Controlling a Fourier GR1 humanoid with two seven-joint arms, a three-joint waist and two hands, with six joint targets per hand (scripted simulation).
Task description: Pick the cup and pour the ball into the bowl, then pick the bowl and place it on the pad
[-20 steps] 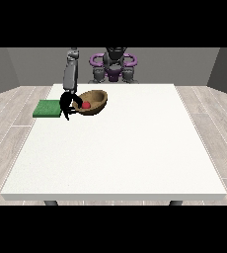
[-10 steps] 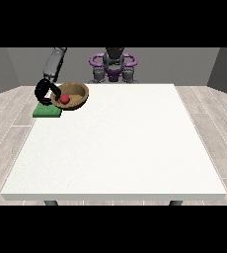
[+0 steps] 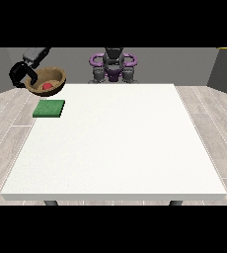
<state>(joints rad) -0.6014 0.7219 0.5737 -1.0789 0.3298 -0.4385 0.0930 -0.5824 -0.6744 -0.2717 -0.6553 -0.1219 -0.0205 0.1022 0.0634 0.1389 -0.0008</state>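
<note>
Bowl point(image 3: 47, 81) with red ball point(image 3: 47, 86) inside, now lifted higher and farther back-left than half a second ago, high above green pad point(image 3: 49, 108). Hand at view's left point(image 3: 22, 74) curled on bowl rim. Over pad; needs lowering onto it.

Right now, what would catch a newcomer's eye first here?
A brown bowl with a red ball inside, held up in the air by the black hand at the view's left, over the table's far left part. Below it, a green pad lies on the white table.
</note>
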